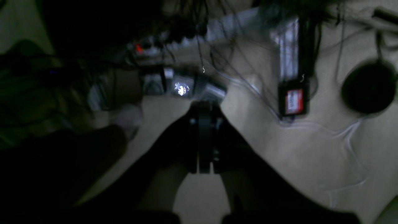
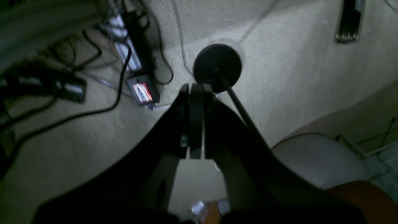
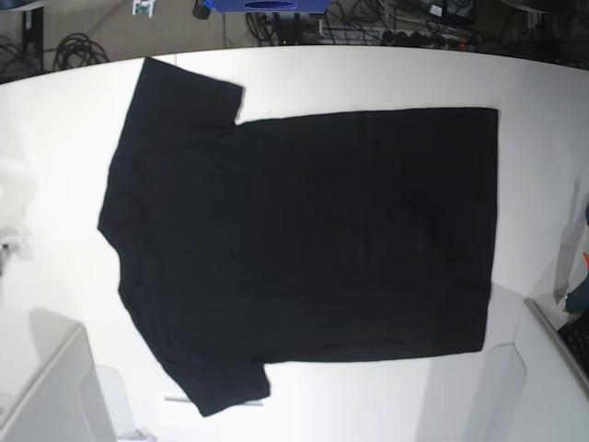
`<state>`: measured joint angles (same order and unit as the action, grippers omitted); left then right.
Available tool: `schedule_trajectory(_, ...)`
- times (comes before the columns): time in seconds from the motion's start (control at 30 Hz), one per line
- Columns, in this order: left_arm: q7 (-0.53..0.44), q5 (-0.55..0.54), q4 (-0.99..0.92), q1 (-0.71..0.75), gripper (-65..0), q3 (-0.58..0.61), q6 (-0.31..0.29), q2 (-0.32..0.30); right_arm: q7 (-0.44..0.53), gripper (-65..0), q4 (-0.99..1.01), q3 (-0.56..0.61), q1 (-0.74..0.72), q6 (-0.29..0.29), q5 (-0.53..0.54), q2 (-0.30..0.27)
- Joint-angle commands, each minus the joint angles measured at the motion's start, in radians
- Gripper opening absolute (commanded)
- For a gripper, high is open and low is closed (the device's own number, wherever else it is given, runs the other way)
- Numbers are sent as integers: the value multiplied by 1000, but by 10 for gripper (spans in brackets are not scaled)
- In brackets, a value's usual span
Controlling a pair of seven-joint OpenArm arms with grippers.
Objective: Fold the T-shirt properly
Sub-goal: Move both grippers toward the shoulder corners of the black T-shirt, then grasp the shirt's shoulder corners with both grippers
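While T-shirt (image 3: 313, 239) lies spread flat on white table (image 3: 368, 78) in base view, plain black side up, sleeves toward view's left, hem toward right, neither arm reaches over it; left gripper (image 1: 203, 140) pressed closed with nothing between, seen over beige floor (image 1: 311, 146) with cables; right gripper (image 2: 196, 121) likewise closed and empty, above floor near round black stand base (image 2: 217, 67) and red-labelled box (image 2: 142, 93)

The T-shirt (image 3: 313, 235) is matt black cloth lying on a smooth, white, faintly glossy table (image 3: 386, 78).
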<state>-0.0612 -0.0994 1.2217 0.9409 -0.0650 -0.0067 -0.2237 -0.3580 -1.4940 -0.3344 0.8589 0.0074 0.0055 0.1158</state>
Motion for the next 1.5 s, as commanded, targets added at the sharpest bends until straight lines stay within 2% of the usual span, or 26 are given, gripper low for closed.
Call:
schedule_trajectory(0.0,-24,-39,69,59,-650,-31,12,-13,3,-650,-83,-24,24,-7,-3,-3)
schedule_trajectory(0.07,-24,-101,229,132,-650,-78,3,-24,-43,-650,-228,-47,46,-7,-2,3)
schedule_trajectory(0.13,-22,-145,370,195,-650,-123,-34,-50,-85,-650,-365,-65,58,-7,35,5)
schedule_trajectory(0.2,-16,-198,501,252,-650,-180,-77,-52,-114,-650,-495,-87,69,-7,136,0)
schedule_trajectory(0.3,-15,-247,588,286,-650,-244,-108,-50,-109,-650,-537,-116,47,3,313,-14)
schedule_trajectory(0.37,-15,-288,602,275,-650,-295,-108,-47,-129,-650,-529,-141,-7,79,462,-69)
schedule_trajectory(0.43,-13,-340,602,255,-650,-341,-108,-47,-184,-627,-520,-170,-37,173,615,-89)
schedule_trajectory(0.53,-13,-420,603,241,-650,-401,-108,-50,-267,-347,-515,-262,-109,322,812,-109)
schedule_trajectory(0.6,-12,-465,593,238,-650,-434,-108,-52,-342,-204,-504,-319,-152,397,876,-113)
schedule_trajectory(0.63,-12,-486,580,235,-568,-447,-108,-55,-390,-152,-492,-342,-188,428,896,-115)
schedule_trajectory(0.67,-12,-507,574,224,-477,-457,-108,-55,-433,-119,-475,-363,-223,444,899,-115)
schedule_trajectory(0.73,-12,-544,562,201,-321,-482,-109,-52,-502,-111,-412,-395,-295,455,874,-113)
schedule_trajectory(0.8,-2,-573,554,188,-232,-491,-109,-52,-530,-126,-340,-423,-352,455,831,-113)
schedule_trajectory(0.93,128,-669,550,129,-224,-503,-125,-56,-539,-143,-233,-434,-412,457,716,-117)
schedule_trajectory(0.97,162,-692,550,115,-224,-519,-158,-56,-539,-143,-219,-434,-415,458,692,-117)
schedule_trajectory(1.07,307,-748,550,46,-224,-589,-313,-47,-539,-146,-195,-432,-412,466,660,-110)
schedule_trajectory(1.17,467,-748,548,-30,-224,-658,-391,-27,-539,-207,-193,-400,-389,533,660,-98)
schedule_trajectory(1.23,558,-747,548,-79,-224,-712,-401,-4,-536,-261,-195,-368,-375,555,658,-95)
schedule_trajectory(1.3,616,-747,548,-119,-224,-749,-401,10,-533,-279,-176,-348,-370,555,657,-90)
schedule_trajectory(1.47,650,-747,548,-170,-224,-740,-401,10,-530,-288,-104,-348,-381,555,657,-94)
